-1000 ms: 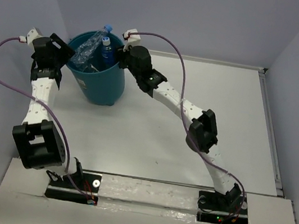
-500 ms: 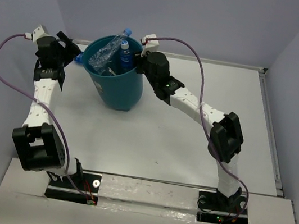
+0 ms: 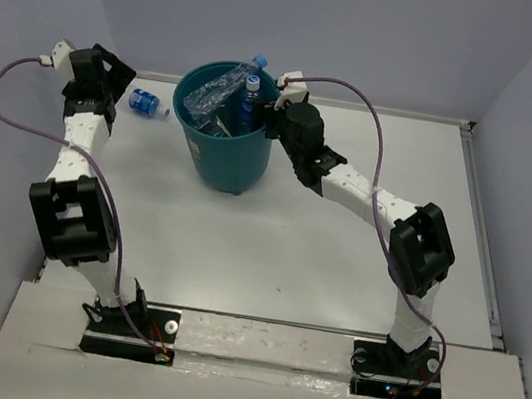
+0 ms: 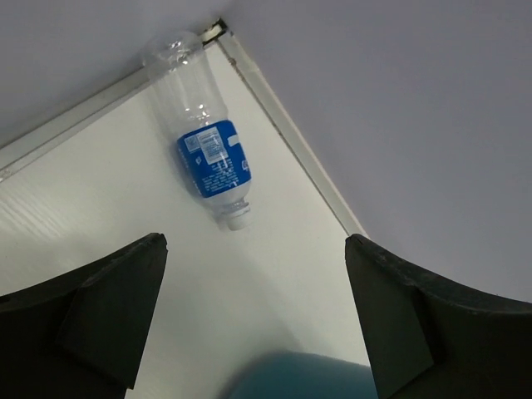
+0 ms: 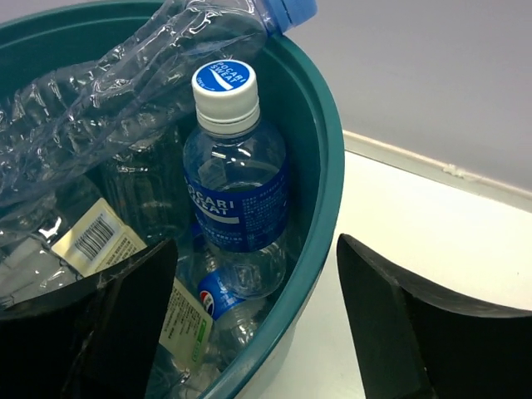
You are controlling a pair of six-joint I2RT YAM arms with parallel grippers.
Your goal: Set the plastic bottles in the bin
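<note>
The teal bin (image 3: 233,162) stands at the back of the table with several plastic bottles in it. Among them are an upright blue-capped bottle (image 5: 237,187), a crumpled clear one (image 5: 116,96) and one with a white-green label (image 5: 170,312). One more small bottle (image 3: 148,103) with a blue label lies on the table left of the bin, near the back wall. My left gripper (image 3: 112,86) hovers open just left of that lying bottle (image 4: 208,145). My right gripper (image 5: 256,249) is open astride the bin's right rim (image 5: 328,166), one finger inside and one outside.
The back wall and the table's raised back edge (image 4: 274,116) run close behind the lying bottle. The left wall is close to my left arm (image 3: 74,164). The bin's top (image 4: 307,378) shows low between my left fingers.
The bin slid right with my right gripper shut on its rim, and that gripper has now opened. The bottle left of the bin has come into sight. My left gripper opened a little wider.
</note>
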